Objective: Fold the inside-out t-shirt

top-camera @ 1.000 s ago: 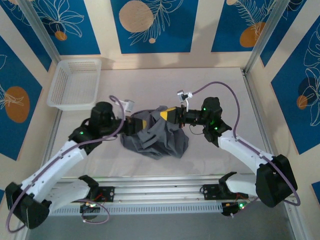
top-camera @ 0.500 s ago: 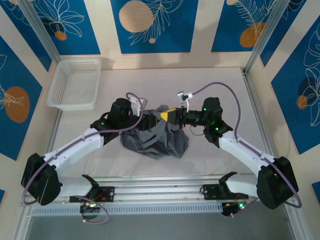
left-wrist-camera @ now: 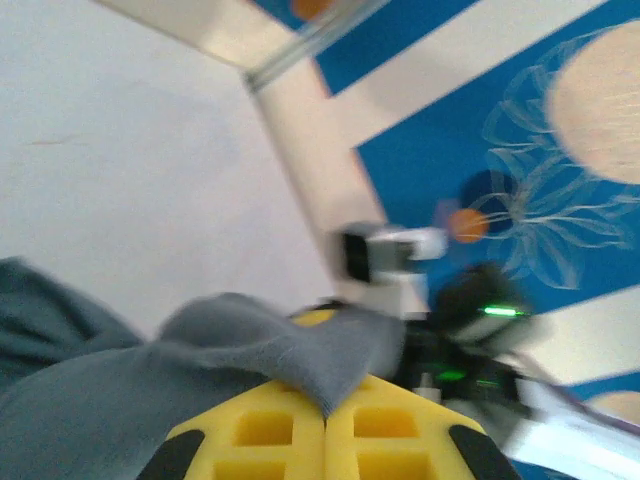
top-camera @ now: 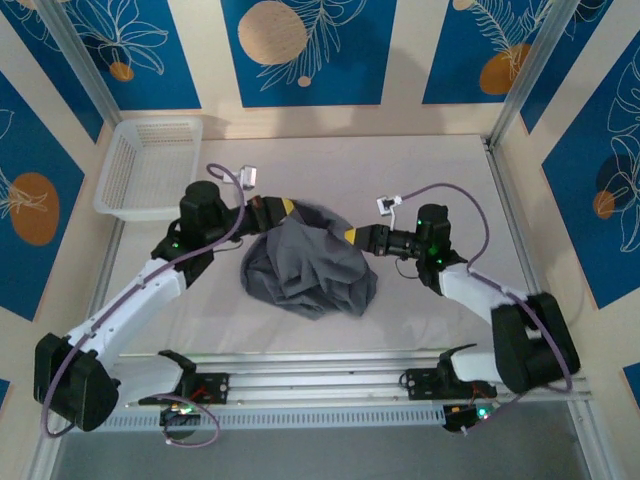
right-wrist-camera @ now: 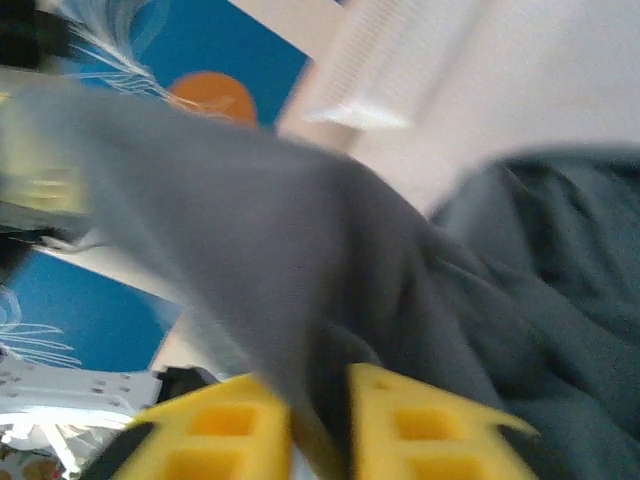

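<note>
The inside-out t-shirt (top-camera: 310,268) is a slate-grey crumpled heap in the middle of the table, its upper edge lifted and stretched between both grippers. My left gripper (top-camera: 289,208) is at the heap's upper left. In the left wrist view its yellow fingers (left-wrist-camera: 270,430) are pressed together on a fold of the grey cloth (left-wrist-camera: 300,350). My right gripper (top-camera: 352,236) is at the heap's upper right. In the right wrist view its yellow fingers (right-wrist-camera: 420,425) stand slightly apart, with grey cloth (right-wrist-camera: 330,260) draped over them and lying in the gap.
A white mesh basket (top-camera: 150,168) stands at the back left of the table. Metal frame rails run along the left and right sides, and patterned blue walls close the back.
The left gripper closed on the shirt's edge and pulled toward the back of the table. The right gripper drew back to the right and its fingers parted a little. The shirt's top edge got stretched wider.
</note>
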Motion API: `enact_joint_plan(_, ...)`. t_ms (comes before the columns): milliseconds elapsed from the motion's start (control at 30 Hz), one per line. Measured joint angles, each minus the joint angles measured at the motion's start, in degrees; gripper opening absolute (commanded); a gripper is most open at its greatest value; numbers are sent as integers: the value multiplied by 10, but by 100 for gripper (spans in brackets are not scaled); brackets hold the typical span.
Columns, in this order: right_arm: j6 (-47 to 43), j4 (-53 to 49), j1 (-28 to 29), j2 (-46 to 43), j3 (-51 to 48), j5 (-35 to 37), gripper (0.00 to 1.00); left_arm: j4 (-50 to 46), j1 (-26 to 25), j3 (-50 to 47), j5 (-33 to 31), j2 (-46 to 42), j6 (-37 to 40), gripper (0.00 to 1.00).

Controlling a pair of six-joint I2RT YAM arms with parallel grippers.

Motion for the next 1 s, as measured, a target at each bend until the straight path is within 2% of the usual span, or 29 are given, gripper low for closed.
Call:
enact_joint_plan(133, 20, -39, -16, 22, -3, 6, 43, -17, 0, 30, 68, 7, -18, 0)
enact_joint_plan(300, -9, -107, 7, -89, -2, 82, 44, -93, 0, 64, 97, 12, 22, 0)
enact_joint_plan(433, -130, -139, 138, -212, -1, 223, 43, -128, -1, 75, 108, 24, 47, 0)
enact_joint_plan(500, -210, -134, 211, -238, 3, 289, 42, -139, -2, 75, 113, 33, 54, 0)
enact_joint_plan(567, -283, -135, 261, -231, 20, 351, 40, -147, -3, 75, 117, 43, 60, 0)
enact_joint_plan(700, -388, -135, 286, -161, 73, 442, 42, -167, -8, 79, 119, 57, 76, 0)
enact_joint_plan(1000, -500, -149, 294, -55, 138, 484, 51, -191, -14, 96, 123, 59, 99, 0)
